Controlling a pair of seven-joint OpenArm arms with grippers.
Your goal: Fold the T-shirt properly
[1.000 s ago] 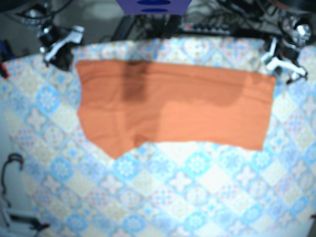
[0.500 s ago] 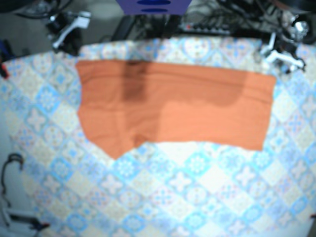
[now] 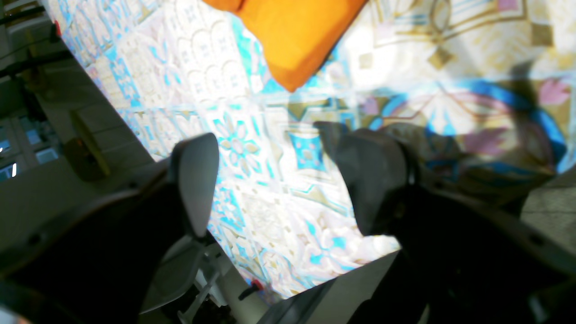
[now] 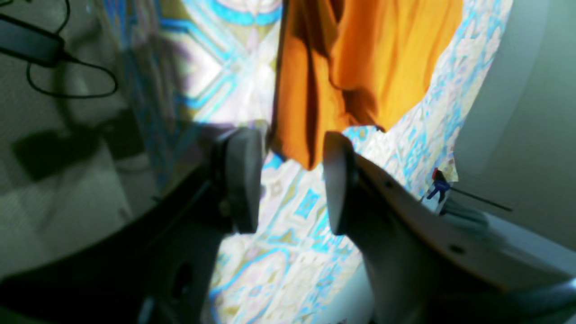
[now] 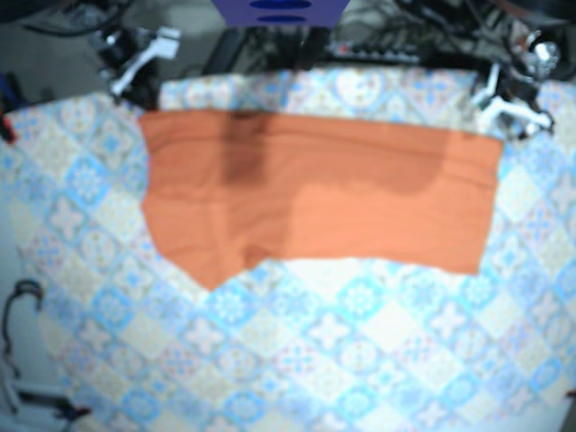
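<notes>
Blur is softening the overhead view, so creases in the orange T-shirt (image 5: 315, 193) are hard to make out. It is lying flat as a wide band across the far half of the patterned tablecloth (image 5: 360, 342), and both wrist cameras are cutting it off at their top edges. The left gripper (image 3: 283, 180) is hanging spread and empty near one corner, and the right gripper (image 4: 291, 180) is hanging only partly open beside another. Cables (image 5: 396, 40) are crowding the far edge beside a blue object (image 5: 279, 9) whose dark marks are unreadable.
</notes>
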